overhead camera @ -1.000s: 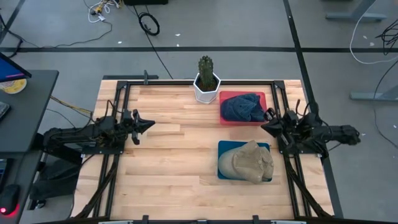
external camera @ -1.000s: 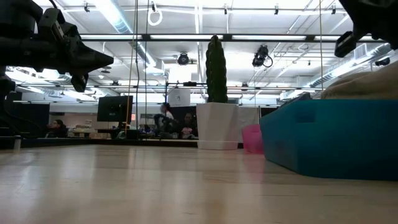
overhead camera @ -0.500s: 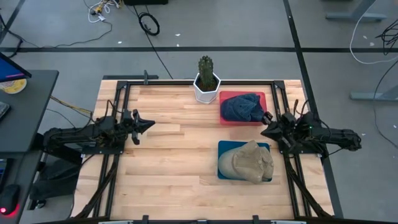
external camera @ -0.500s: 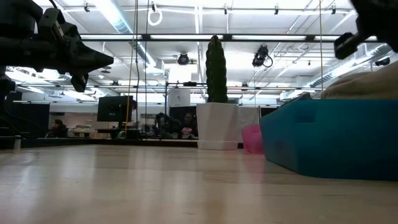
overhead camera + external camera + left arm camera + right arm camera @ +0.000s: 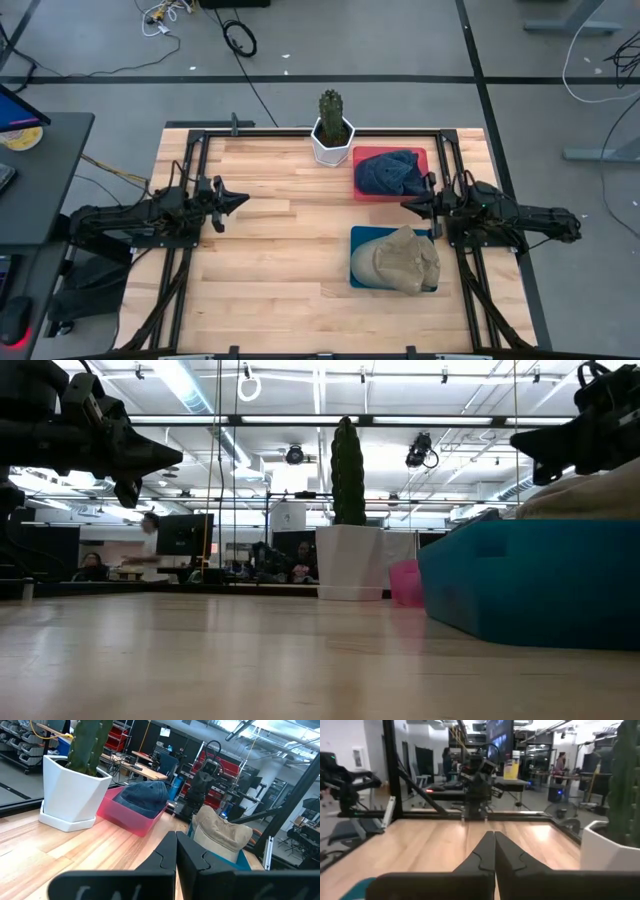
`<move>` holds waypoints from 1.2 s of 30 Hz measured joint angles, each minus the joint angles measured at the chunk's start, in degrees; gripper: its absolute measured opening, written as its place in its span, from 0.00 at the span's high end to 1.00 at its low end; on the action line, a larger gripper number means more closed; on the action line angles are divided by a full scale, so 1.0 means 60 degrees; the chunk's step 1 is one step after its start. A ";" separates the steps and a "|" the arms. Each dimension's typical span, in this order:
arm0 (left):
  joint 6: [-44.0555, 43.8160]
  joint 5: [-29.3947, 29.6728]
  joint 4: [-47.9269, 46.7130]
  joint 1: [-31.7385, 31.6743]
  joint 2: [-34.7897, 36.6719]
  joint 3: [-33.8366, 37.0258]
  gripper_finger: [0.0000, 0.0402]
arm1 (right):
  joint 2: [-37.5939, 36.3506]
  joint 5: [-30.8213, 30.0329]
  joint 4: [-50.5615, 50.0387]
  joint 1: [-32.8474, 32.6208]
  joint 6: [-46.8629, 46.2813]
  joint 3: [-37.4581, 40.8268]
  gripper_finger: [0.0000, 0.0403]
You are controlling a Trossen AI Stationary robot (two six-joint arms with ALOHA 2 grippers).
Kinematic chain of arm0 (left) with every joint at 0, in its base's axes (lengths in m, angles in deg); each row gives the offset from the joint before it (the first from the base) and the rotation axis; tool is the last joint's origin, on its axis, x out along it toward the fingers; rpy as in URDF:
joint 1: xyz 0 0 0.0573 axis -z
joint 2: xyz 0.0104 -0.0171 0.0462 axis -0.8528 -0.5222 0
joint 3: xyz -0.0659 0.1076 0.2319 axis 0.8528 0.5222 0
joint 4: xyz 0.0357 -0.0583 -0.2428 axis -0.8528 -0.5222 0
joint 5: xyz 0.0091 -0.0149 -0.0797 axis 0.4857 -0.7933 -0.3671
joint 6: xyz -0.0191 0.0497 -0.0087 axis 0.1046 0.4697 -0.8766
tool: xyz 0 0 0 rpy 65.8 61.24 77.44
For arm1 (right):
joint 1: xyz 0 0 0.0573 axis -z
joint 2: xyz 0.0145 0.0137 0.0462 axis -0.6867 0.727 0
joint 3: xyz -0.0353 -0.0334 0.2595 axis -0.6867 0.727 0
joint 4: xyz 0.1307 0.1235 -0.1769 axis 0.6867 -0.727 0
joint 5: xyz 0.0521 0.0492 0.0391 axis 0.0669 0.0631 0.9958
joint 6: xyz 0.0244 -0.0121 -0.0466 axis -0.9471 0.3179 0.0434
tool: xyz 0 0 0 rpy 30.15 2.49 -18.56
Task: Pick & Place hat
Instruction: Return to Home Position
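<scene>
Since half a second ago my right gripper (image 5: 408, 206) has swung round to point straight left. Its fingers are pressed together on nothing, and it hangs over the gap between the red bin (image 5: 420, 153) and the blue bin (image 5: 359, 240). The brown cap lies in the blue bin at the near right of the table (image 5: 280, 250), just on the near side of that gripper and clear of it. A denim cap (image 5: 388, 172) fills the red bin, with the cactus (image 5: 331, 105) to its left. My left gripper (image 5: 240, 200) waits at the left, closed too, well apart from the caps.
</scene>
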 joint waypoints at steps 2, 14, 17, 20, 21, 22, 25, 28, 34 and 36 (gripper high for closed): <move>0.0002 0.0001 0.0000 -0.0002 0.0000 0.0000 0.99 | 0.0000 -0.0157 0.0015 0.0000 0.0178 0.0001 1.00; 0.0004 0.0002 0.0000 0.0002 0.0002 0.0000 0.99 | 0.0000 -0.0235 -0.0031 -0.0005 0.0600 0.0019 1.00; -0.0001 0.0003 0.0001 -0.0001 0.0000 0.0000 0.99 | 0.0000 -0.0238 -0.0078 -0.0005 0.0621 0.0019 1.00; 0.0000 0.0003 0.0000 0.0001 0.0000 0.0000 0.99 | 0.0000 -0.0249 -0.0183 -0.0005 0.0677 0.0019 1.00; 0.0000 0.0003 0.0000 -0.0002 0.0000 0.0000 0.99 | 0.0000 -0.0246 -0.0179 -0.0005 0.0677 0.0019 1.00; 0.0004 0.0000 0.0000 -0.0002 0.0000 0.0000 0.99 | 0.0000 -0.0246 -0.0172 -0.0005 0.0677 0.0019 1.00; -0.0001 0.0003 0.0000 -0.0001 0.0000 0.0000 0.99 | 0.0000 -0.0246 -0.0174 -0.0005 0.0619 0.0019 1.00; 0.0000 0.0000 0.0000 0.0001 0.0000 0.0000 0.99 | 0.0000 -0.0246 -0.0200 -0.0005 0.0525 0.0019 1.00; 0.0000 0.0000 0.0000 -0.0002 0.0000 0.0000 0.99 | 0.0000 -0.0242 -0.0329 -0.0005 -0.0233 0.0019 0.96; 0.0000 0.0003 0.0000 -0.0002 0.0000 0.0000 0.99 | 0.0000 -0.0242 -0.0326 -0.0008 -0.0324 0.0019 0.95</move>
